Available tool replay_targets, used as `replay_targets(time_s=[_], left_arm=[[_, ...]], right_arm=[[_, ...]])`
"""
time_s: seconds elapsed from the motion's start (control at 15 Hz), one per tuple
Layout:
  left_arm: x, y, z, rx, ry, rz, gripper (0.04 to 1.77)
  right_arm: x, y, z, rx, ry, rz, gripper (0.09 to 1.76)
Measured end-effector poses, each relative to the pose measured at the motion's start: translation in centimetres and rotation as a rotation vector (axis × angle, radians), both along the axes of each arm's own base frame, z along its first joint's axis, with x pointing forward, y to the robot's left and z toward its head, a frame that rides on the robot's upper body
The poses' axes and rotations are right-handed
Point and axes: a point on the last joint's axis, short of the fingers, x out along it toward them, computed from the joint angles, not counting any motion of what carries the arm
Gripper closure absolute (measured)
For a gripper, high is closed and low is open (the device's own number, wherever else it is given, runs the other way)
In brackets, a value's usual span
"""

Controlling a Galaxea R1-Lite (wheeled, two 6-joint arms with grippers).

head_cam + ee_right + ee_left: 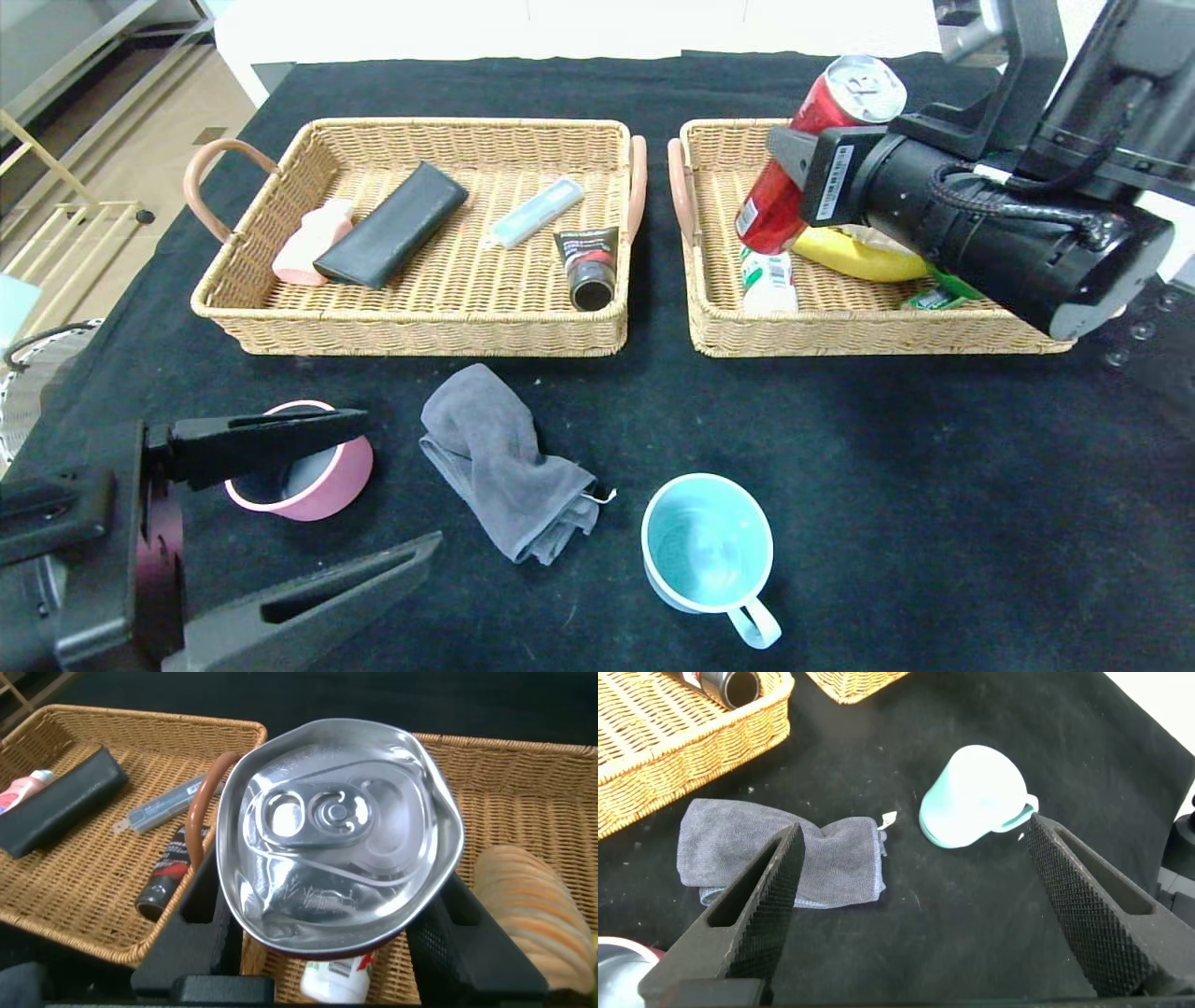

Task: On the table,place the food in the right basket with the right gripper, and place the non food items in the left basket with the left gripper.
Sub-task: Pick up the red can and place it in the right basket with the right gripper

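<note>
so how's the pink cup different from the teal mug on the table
The pink cup sits near the left gripper, partly hidden by its upper finger; the teal mug stands in the open. The teal mug shows a handle; no handle shows on the pink cup. Both stand upright on the black table, outside the baskets.

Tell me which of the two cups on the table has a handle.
The light blue cup, near the table's front edge right of the grey cloth, has a looped handle. The pink cup, left of the cloth beside the open left gripper, shows none.

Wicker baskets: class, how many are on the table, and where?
2. The left basket sits on the table's far left; the right basket beside it, handles nearly touching.
</note>
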Motion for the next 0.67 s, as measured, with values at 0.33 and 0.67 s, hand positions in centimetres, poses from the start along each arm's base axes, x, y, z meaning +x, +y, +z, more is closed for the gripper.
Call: replay_targets(time_s=[0.33,0.67], left_arm=[[0.0,0.0,0.0,0.000,-0.001,0.001,0.09],[0.0,0.0,0.0,-0.001,-0.001,0.003,0.09]], right_arm=[[2.6,1.8,0.0,0.019,-0.020,0.000,0.83],[5.0,3.0,-1.3,0.021,-0.008,-0.043,0.83]])
